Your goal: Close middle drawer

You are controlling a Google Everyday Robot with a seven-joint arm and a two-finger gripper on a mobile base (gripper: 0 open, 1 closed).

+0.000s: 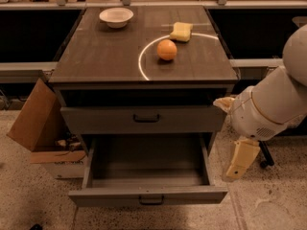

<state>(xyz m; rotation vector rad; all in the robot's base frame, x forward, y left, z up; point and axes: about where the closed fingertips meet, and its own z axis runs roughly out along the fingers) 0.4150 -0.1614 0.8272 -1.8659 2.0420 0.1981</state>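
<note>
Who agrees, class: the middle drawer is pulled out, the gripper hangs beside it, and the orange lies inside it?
Wrong about the orange: the camera view shows it on the cabinet top, not in the middle drawer. The drawer is pulled out and the gripper hangs beside it.

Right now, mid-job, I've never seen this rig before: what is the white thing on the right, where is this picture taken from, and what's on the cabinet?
There is one picture, looking down at the front of a grey cabinet; where the camera is mounted is not known. The big white shape on the right is the robot's single arm. Its pincer, the beige part, hangs low to the right of the cabinet, and I see nothing held in it. On top lie a white bowl, an orange and a yellow sponge. The middle drawer, the one to close, stands pulled far out and looks empty. A cardboard box sits on the floor to the left.
</note>
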